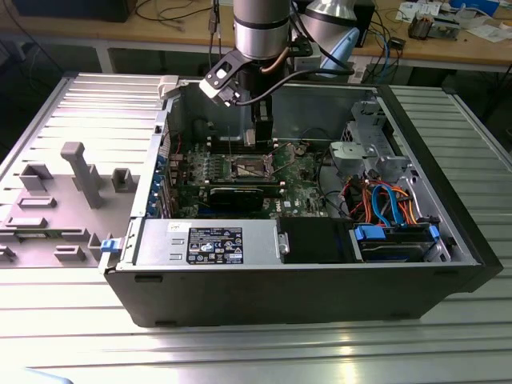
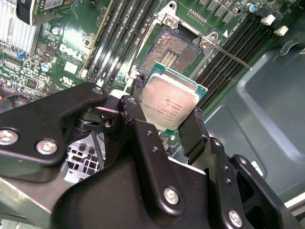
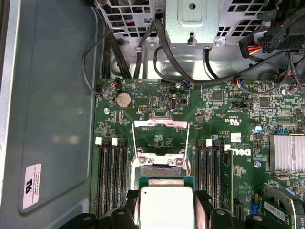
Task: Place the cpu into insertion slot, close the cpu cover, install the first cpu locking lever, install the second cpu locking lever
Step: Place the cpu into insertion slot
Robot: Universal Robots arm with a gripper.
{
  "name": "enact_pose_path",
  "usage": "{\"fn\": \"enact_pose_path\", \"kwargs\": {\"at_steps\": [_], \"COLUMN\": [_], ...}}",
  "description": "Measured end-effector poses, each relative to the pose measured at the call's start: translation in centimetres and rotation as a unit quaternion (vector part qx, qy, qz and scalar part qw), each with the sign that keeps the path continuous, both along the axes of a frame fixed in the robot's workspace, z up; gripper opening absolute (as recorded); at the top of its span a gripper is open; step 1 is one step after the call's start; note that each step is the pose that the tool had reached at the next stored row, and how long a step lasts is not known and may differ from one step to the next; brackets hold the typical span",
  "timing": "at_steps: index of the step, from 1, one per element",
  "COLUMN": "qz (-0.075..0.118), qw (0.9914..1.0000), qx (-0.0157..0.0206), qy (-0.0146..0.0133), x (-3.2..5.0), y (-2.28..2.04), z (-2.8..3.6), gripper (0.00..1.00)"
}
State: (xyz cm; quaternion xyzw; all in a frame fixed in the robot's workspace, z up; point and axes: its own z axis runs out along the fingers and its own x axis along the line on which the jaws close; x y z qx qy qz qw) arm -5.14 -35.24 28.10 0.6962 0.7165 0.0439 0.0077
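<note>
Near insertion slot (image 2: 178, 47): cpu (image 2: 169, 102), square, dull silver top.
Jaws of gripper (image 2: 164, 114): clamped on cpu.
Beside insertion slot: memory slots (image 2: 119, 38); cpu cover (image 3: 161, 124) raised.

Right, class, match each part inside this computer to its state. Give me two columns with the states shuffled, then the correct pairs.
Things:
1. cpu
2. insertion slot
3. cpu cover

States:
A. swung up, open
B. gripped between the fingers of the tool, above the board
C. empty, dark centre exposed

Pairs: 1-B, 2-C, 3-A
</note>
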Motion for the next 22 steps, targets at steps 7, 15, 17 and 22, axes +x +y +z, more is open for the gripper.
{"fn": "enact_pose_path", "kwargs": {"at_steps": [7, 15, 17, 22], "qz": [0.001, 0.002, 0.002, 0.002], "qw": [1.00000, 1.00000, 1.00000, 1.00000], "qx": [0.0000, -0.0001, -0.0001, 0.0000], "qy": [0.0000, 0.0000, 0.0001, 0.0000], "x": [-0.10, -0.44, -0.45, -0.53], "y": [0.40, 0.76, 0.76, 0.76], "z": [-1.09, -2.39, -2.39, -2.43], "gripper": [0.55, 0.55, 0.55, 0.55]}}
